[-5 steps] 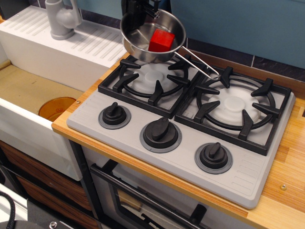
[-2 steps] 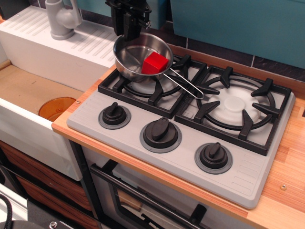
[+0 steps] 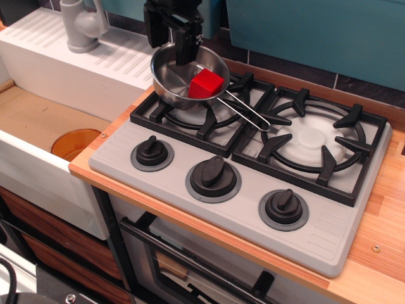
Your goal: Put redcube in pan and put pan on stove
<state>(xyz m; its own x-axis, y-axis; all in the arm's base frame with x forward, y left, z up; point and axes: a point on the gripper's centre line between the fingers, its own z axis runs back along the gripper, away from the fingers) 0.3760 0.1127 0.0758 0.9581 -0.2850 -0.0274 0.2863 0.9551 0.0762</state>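
The red cube (image 3: 206,83) lies inside the shiny steel pan (image 3: 169,79). The pan rests on the back-left part of the left burner grate (image 3: 204,113) of the grey stove (image 3: 329,231). Its thin wire handle (image 3: 245,112) points right, toward the middle of the stove. My black gripper (image 3: 169,41) hangs over the pan's far rim. Its fingers are spread apart: one is left of the rim and the other dips just inside the pan. It holds nothing.
A white sink unit with a grey faucet (image 3: 81,25) stands to the left. Below it is a basin with an orange drain (image 3: 74,143). The right burner grate (image 3: 311,140) is bare. Three black knobs (image 3: 213,177) line the stove's front. A wooden counter (image 3: 383,253) surrounds the stove.
The pan with the cube came down and left onto the left burner grate. The gripper's fingers, then closed on the far rim, have spread apart and let go.
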